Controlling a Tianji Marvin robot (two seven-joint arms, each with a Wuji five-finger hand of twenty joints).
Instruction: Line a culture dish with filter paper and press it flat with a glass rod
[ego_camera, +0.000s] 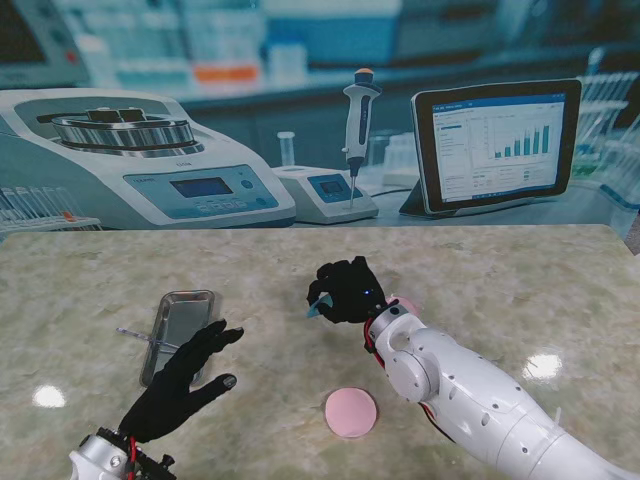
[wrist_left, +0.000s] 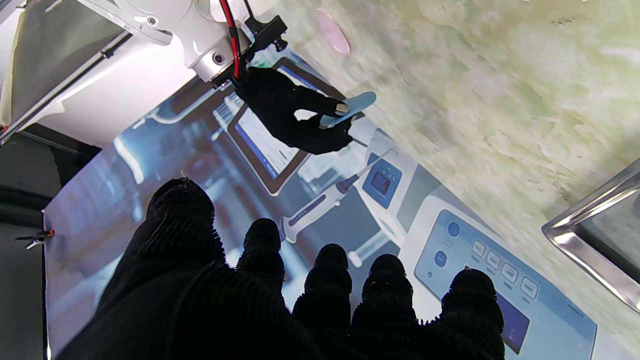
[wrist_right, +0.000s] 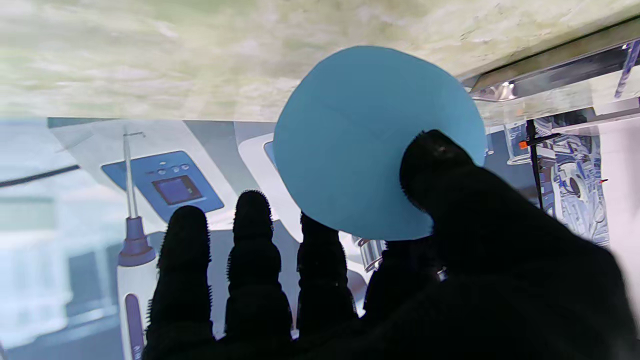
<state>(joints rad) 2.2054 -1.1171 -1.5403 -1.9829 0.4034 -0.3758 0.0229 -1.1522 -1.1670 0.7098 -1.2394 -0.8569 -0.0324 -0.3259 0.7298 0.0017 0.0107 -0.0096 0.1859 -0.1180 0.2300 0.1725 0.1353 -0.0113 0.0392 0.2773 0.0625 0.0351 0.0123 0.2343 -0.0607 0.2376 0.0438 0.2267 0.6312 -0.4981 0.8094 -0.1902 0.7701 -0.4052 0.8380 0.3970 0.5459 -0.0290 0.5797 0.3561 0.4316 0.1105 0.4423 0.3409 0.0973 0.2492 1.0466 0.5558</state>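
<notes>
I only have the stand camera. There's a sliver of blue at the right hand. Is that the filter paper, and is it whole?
Observer: Yes. The right wrist view shows a whole round blue filter paper, flat and unfolded, pinched in the right hand under the thumb.
Operator: Is it touching the table?
Observer: It seems not. In the left wrist view it sits edge-on in front of the backdrop, apparently clear of the table.
Operator: Anything in the left hand?
Observer: No. The left hand holds nothing in its wrist view: its fingers are apart, with a corner of the metal tray beyond them.
</notes>
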